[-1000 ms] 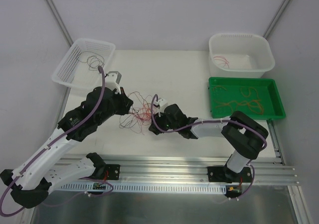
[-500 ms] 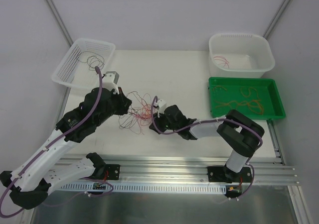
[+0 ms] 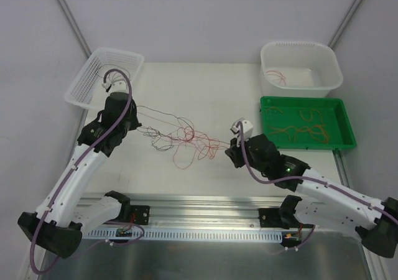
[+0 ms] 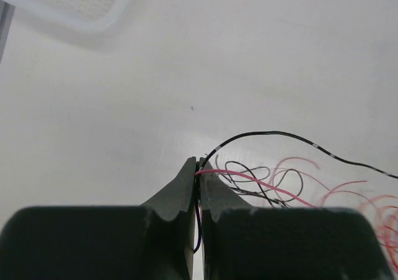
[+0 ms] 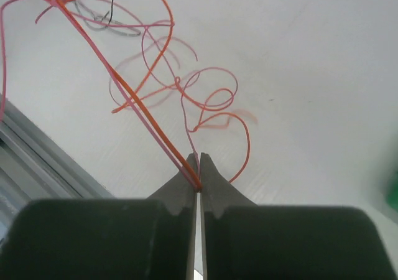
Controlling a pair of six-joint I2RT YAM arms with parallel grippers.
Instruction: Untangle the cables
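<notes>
With the left fingers pinching black and pink strands and the right fingers pinching orange ones, the cables should be drawn apart slowly, low over the counter.

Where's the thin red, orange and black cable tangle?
Top view: thin red, orange and black cable tangle, on white table left of centre, strung between left and right shut jaws.

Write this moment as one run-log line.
left fingers: shut on cables | right fingers: shut on cables | cables: tangle stretched between both, not yet separated
</notes>
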